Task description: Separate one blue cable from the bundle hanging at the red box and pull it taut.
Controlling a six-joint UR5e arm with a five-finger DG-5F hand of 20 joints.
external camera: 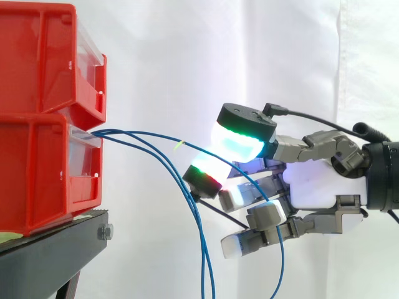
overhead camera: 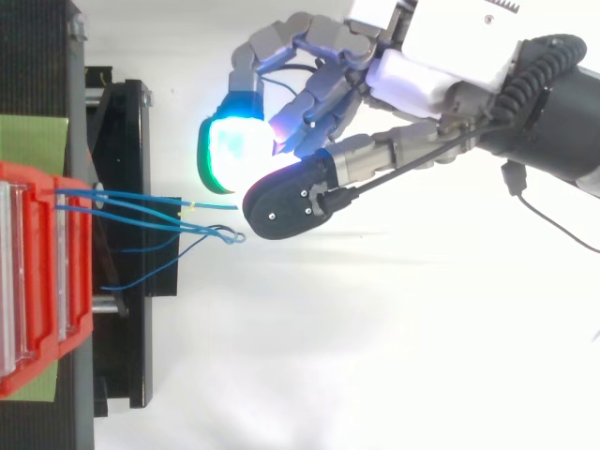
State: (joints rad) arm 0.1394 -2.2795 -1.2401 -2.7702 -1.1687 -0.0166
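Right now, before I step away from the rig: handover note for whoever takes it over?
Hand: partly open, with one blue cable running between two glowing pads, out in front of the red box.
Things: the cable runs from the front of the red box to the pads, and its tail hangs below the hand. The rest of the bundle hangs free beside the black stand.
Done: one cable separated from the bundle.
Left: the cable arcs slack between box and hand. Close the hand on it and pull away from the box until it is taut.
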